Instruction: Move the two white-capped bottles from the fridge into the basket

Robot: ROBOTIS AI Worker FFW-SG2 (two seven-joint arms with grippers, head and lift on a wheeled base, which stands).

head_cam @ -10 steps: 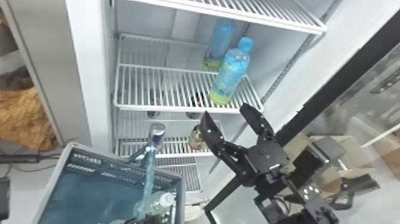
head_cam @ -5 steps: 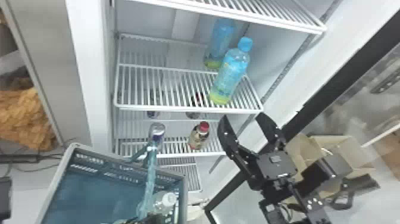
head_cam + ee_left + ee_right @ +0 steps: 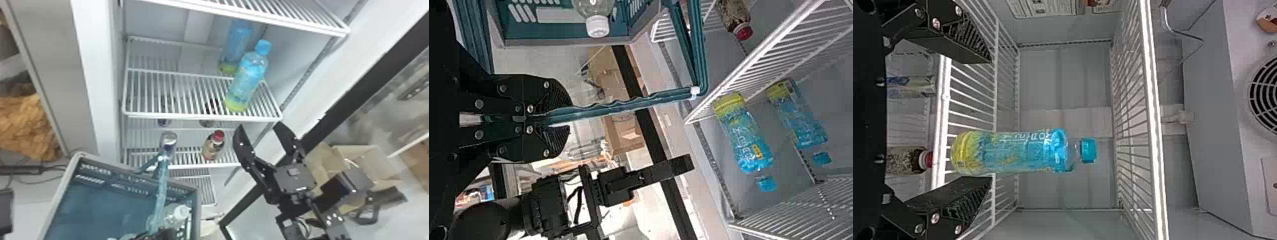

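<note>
At the bottom edge of the head view is my left gripper [image 3: 159,235]; in the left wrist view the left gripper [image 3: 551,117] is shut on the handle [image 3: 629,104] of the teal basket [image 3: 79,155]. A clear white-capped bottle [image 3: 178,213] lies inside by the basket's right wall. My right gripper [image 3: 259,126] stands open before the fridge, below and right of the front blue-capped bottle [image 3: 245,81]. The right wrist view has that blue-capped bottle [image 3: 1013,152] upright on a shelf, beyond the open right gripper [image 3: 987,120], with nothing between its fingers.
Behind the front bottle stands a second blue-capped bottle [image 3: 237,41]. On the lower shelf are a red-capped bottle [image 3: 214,146] and a can [image 3: 168,142]. Wire shelf edges [image 3: 201,117] cross the fridge. Right of the opening are a dark door frame and cardboard box [image 3: 360,153].
My right gripper has shifted right, away from the lower shelf, uncovering the red-capped bottle. It remains open. The basket and left gripper look about the same.
</note>
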